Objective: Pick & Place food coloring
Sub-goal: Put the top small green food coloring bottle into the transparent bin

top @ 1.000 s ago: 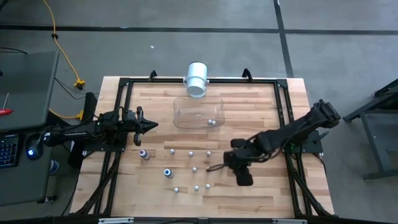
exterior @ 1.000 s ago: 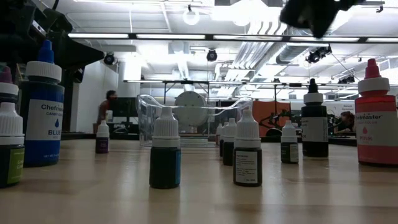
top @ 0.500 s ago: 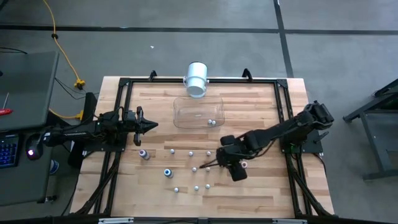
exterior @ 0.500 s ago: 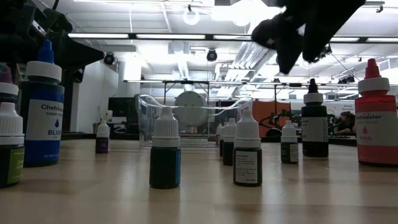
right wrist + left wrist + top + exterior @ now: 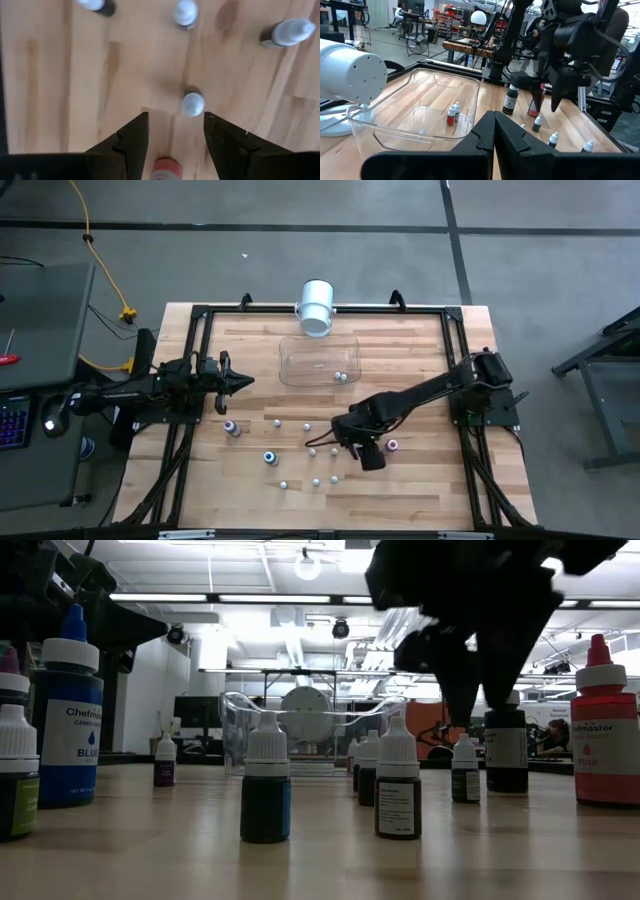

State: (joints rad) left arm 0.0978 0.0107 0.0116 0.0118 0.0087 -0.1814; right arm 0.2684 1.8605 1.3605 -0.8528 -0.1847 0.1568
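Note:
Several small food coloring bottles stand upright on the wooden table: white-capped ones (image 5: 306, 426), a blue one (image 5: 270, 457), a purple one (image 5: 232, 427) and a pink one (image 5: 392, 445). Two more stand inside the clear tub (image 5: 452, 112). My right gripper (image 5: 361, 449) is open and points down over the middle group. Its fingers hang just short of one white-capped bottle (image 5: 192, 103), touching nothing. In the low view my right gripper (image 5: 478, 715) hangs above a small bottle (image 5: 464, 768). My left gripper (image 5: 240, 380) waits shut at the table's left side.
The clear tub (image 5: 285, 350) sits at the table's far middle, with a big white cylinder (image 5: 316, 307) behind it at the far edge. A black frame rail (image 5: 455, 360) runs around the table. Bare wood (image 5: 420, 490) lies near the near right corner.
My right gripper has moved toward the table's left edge and come down over the middle bottles, dropping into the low view from above. The pink bottle, earlier under the arm, now shows behind it. No bottle has moved.

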